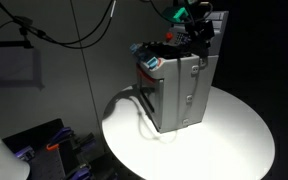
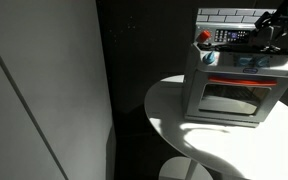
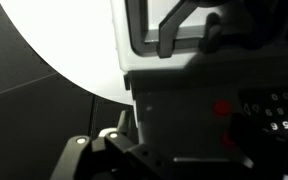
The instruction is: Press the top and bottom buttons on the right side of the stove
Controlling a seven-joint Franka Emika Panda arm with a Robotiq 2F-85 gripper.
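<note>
Wrist view, dim and close: the grey toy stove fills the right of the frame, with two red spots on its face. In both exterior views the stove stands on a round white table. The gripper hangs over its top rear corner; whether its fingers are spread or touching cannot be told.

"How many stoves?"

"One small grey boxy toy stove, toward two o'clock in an exterior view, with one front door."

"And under it?"

"One round white surface."

"Red buttons?"

"Two small red buttons show in the wrist view, near four o'clock. Any others are too blurred to count."
</note>
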